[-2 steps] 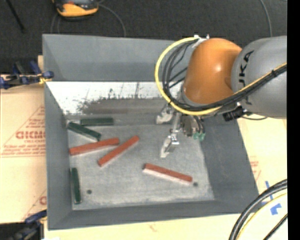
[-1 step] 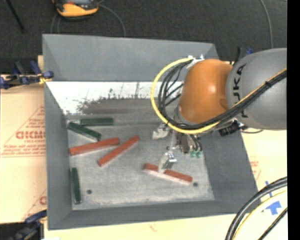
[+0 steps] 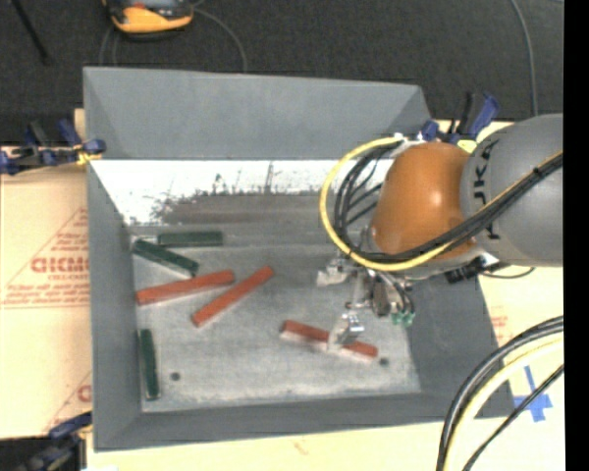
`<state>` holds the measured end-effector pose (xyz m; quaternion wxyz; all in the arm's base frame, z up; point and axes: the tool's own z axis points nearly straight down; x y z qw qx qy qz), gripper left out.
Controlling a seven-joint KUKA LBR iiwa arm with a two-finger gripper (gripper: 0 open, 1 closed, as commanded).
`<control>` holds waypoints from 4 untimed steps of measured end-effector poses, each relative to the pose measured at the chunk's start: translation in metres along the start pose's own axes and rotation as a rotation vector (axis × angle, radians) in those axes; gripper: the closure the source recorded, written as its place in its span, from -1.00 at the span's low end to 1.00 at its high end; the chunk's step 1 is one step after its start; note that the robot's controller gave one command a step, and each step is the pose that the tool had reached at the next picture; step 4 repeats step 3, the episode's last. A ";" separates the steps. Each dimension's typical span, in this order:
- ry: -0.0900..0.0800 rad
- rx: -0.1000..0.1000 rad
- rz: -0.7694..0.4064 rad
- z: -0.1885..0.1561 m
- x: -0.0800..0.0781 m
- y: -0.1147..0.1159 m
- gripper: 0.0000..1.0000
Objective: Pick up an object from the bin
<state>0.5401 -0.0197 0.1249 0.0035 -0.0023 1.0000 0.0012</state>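
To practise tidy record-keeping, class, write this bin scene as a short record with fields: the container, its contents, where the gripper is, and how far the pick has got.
container: grey metal bin
red bars: three; left red bar and middle red bar close together, right red bar apart at the front
green bars: three; two at back left, one along the left wall
gripper: gripper low over the right red bar's middle
pick: right red bar appears to lie on the floor, not lifted

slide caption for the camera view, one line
Claw over a red bar in the bin's lower right; other red bars and green bars lie left
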 end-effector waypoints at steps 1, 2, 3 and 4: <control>0.003 0.010 0.103 0.045 0.007 -0.001 1.00; 0.003 0.009 0.103 0.045 0.007 -0.001 1.00; -0.006 0.005 0.090 -0.128 -0.013 -0.026 1.00; -0.006 0.005 0.090 -0.128 -0.013 -0.026 1.00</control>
